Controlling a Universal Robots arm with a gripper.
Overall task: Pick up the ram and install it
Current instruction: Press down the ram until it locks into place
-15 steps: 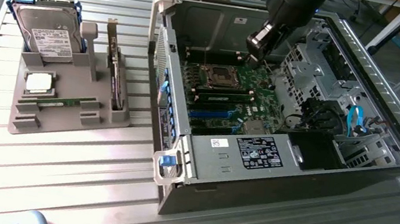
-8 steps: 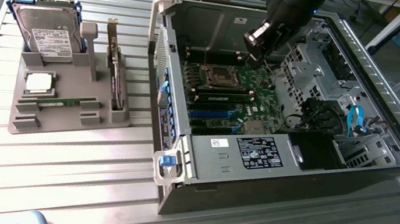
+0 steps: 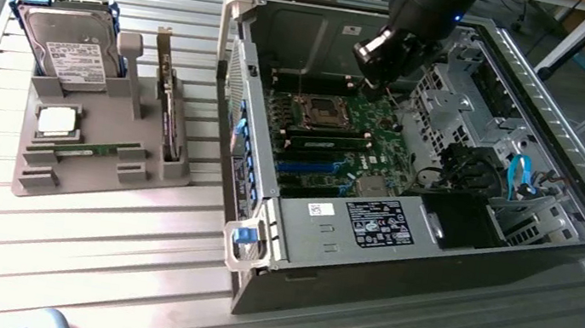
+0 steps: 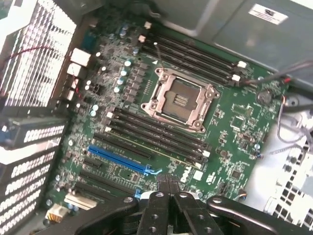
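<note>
A thin green ram strip (image 3: 82, 149) lies flat in the grey holder tray (image 3: 96, 175) at the exterior view's left, far from the gripper. Inside the open computer case (image 3: 398, 230), the motherboard (image 4: 230, 132) shows a bare processor socket (image 4: 180, 100) with rows of black memory slots (image 4: 195, 54) on both sides. One slot beside the socket seems to hold a seated green-edged strip (image 4: 156, 149). My gripper (image 3: 378, 81) hangs above the motherboard near the socket. In the wrist view the gripper (image 4: 168, 181) is shut, its black fingertips pressed together with nothing between them.
The tray also holds a hard drive (image 3: 71, 43), a square silver processor (image 3: 55, 120) and an upright expansion card (image 3: 169, 108). Case walls, a drive cage (image 3: 457, 93) and cables (image 3: 520, 175) surround the board. A blue card slot (image 4: 120, 159) lies near the fingertips.
</note>
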